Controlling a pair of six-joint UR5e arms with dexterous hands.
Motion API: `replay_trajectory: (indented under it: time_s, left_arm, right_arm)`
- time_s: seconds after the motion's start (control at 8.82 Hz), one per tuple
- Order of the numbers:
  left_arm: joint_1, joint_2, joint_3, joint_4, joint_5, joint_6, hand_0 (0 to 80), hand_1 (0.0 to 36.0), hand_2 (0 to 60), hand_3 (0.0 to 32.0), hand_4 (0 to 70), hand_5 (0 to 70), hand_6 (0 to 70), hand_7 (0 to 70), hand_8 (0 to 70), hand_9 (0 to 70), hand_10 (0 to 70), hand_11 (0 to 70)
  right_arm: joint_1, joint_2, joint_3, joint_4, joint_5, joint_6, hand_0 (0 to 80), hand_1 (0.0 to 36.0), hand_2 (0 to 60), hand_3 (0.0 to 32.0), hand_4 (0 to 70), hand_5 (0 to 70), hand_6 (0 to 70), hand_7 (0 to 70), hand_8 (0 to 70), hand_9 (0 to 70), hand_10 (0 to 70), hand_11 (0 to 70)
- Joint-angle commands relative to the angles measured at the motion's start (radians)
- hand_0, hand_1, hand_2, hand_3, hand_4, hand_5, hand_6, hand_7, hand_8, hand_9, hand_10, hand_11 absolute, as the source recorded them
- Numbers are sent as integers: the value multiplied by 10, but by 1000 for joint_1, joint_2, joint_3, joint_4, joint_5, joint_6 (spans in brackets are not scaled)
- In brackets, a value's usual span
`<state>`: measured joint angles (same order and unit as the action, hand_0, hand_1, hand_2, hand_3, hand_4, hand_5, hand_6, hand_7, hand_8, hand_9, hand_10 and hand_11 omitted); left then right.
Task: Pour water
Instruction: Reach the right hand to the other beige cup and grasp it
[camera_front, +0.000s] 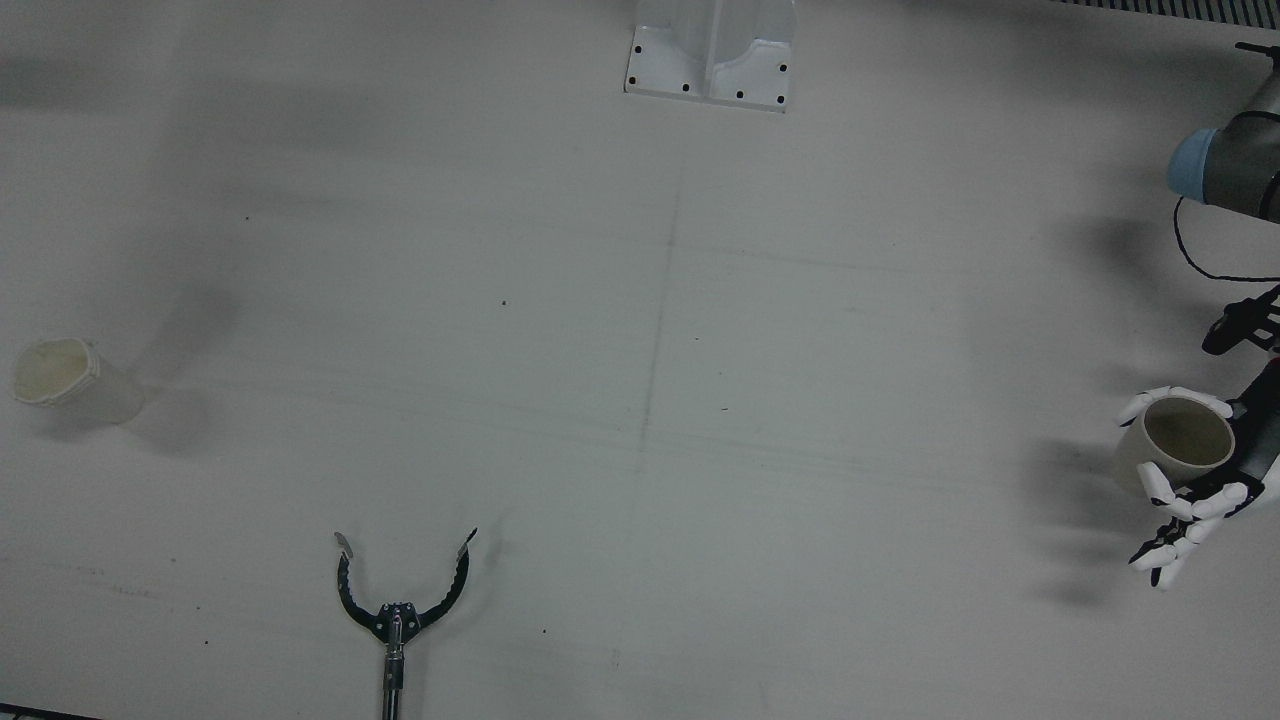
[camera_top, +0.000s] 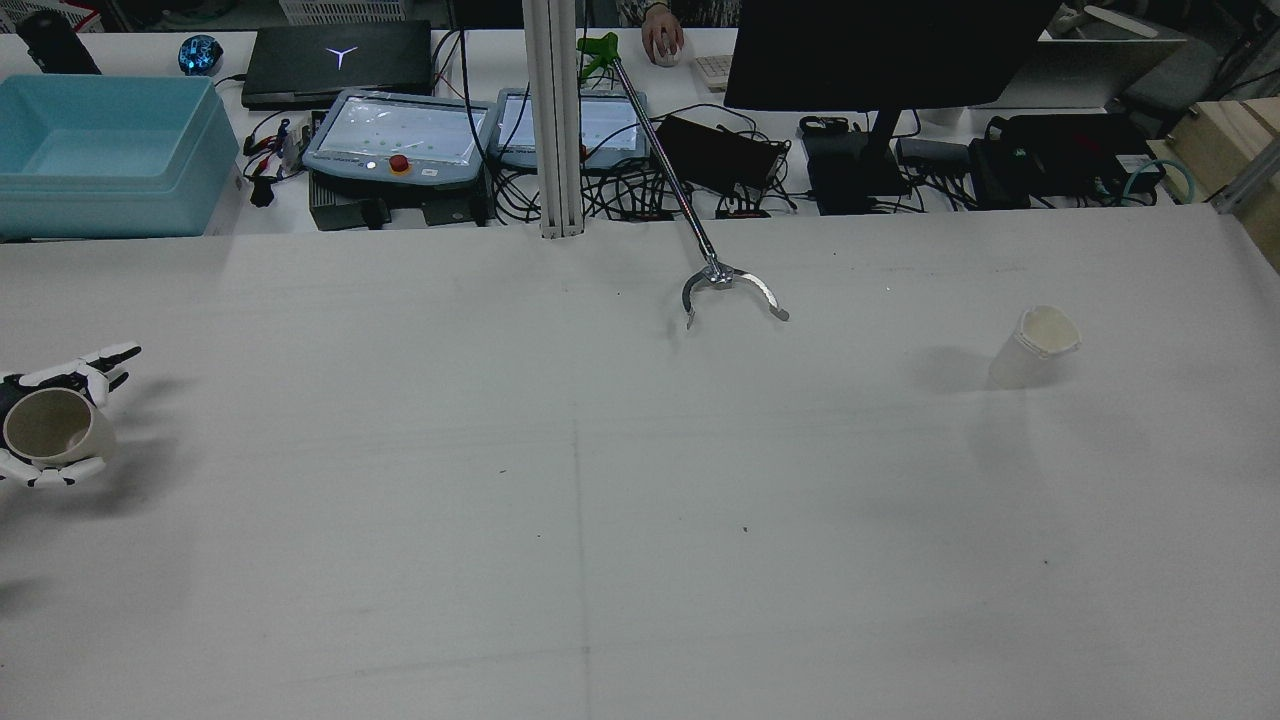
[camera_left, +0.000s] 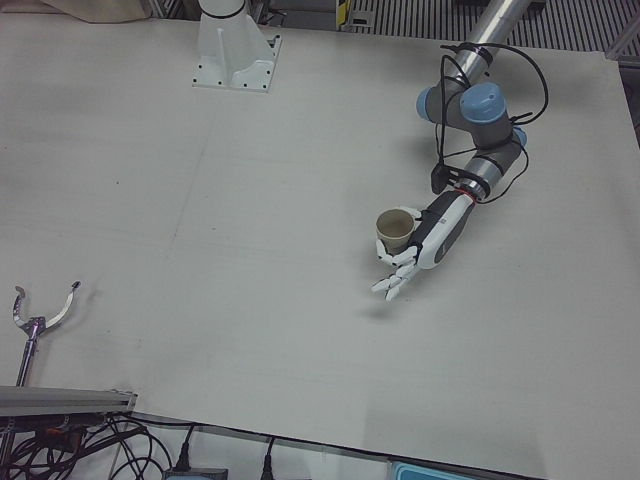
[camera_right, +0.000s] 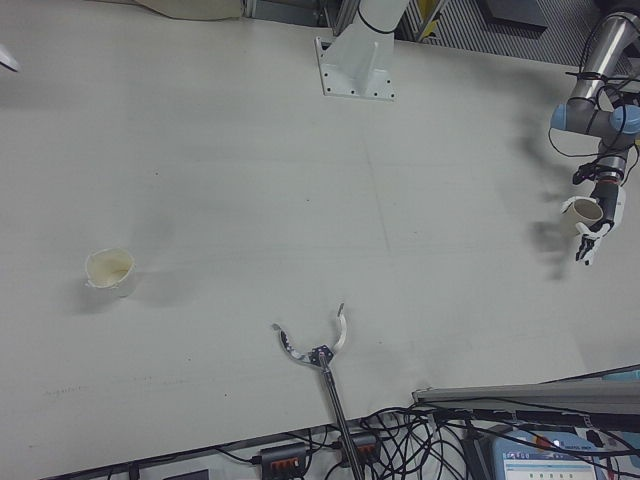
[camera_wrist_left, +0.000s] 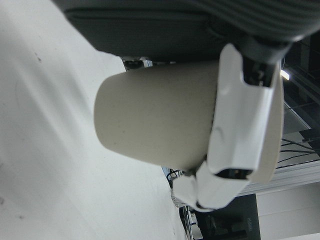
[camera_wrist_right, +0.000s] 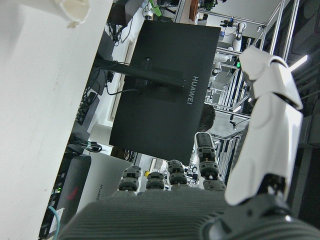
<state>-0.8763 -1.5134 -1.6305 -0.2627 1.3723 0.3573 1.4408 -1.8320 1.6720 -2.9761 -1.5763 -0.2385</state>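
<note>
My left hand (camera_front: 1190, 490) is shut on a beige paper cup (camera_front: 1185, 440) and holds it a little above the table at the far edge of my left side, mouth up and slightly tilted. It also shows in the rear view (camera_top: 45, 425), the left-front view (camera_left: 395, 228) and the left hand view (camera_wrist_left: 155, 120). A second, whitish cup (camera_front: 60, 375) stands alone on the table on my right side, and also shows in the rear view (camera_top: 1035, 350). My right hand (camera_wrist_right: 200, 200) shows in its own view and, by a fingertip, at the left edge of the right-front view, high above the table, fingers apart and empty.
A long reacher tool with an open claw (camera_front: 400, 590) lies on the table near the operators' edge. A white arm pedestal (camera_front: 712, 60) stands at the robot's side. Monitors, consoles and cables (camera_top: 700, 140) crowd the bench beyond the table.
</note>
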Motion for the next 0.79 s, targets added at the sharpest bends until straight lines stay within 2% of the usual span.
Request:
replay_trajectory:
  time_s: [0.0, 0.23, 0.34, 0.45, 0.68]
  left_arm:
    - [-3, 1, -66, 88, -1, -55, 738, 360, 600, 0, 700, 700, 73, 159, 13, 39, 40, 88]
    - [-1, 1, -69, 92, -1, -54, 755, 360, 600, 0, 686, 700, 69, 156, 12, 38, 39, 86]
    - [-3, 2, -69, 92, -1, -55, 742, 360, 600, 0, 659, 700, 65, 152, 11, 37, 39, 86]
    - [-4, 4, -69, 91, -2, -57, 724, 360, 600, 0, 652, 700, 64, 150, 10, 36, 40, 86]
    - [-3, 18, -71, 73, -22, -58, 710, 360, 600, 0, 623, 700, 57, 143, 9, 36, 39, 86]
  right_arm:
    - [-98, 135, -361, 155, 1, -22, 525, 232, 254, 0, 166, 253, 103, 158, 34, 70, 37, 74]
    - [-176, 213, -425, 154, 4, -108, 517, 220, 209, 0, 84, 227, 85, 123, 25, 56, 33, 70]
    - [-197, 265, -448, 152, 4, -113, 510, 207, 164, 0, 36, 214, 66, 101, 12, 40, 12, 38]
    - [-207, 272, -448, 146, 1, -149, 504, 200, 152, 0, 28, 209, 56, 95, 10, 38, 0, 20]
    - [-233, 270, -448, 132, 1, -223, 512, 209, 173, 0, 67, 219, 62, 105, 10, 38, 0, 0]
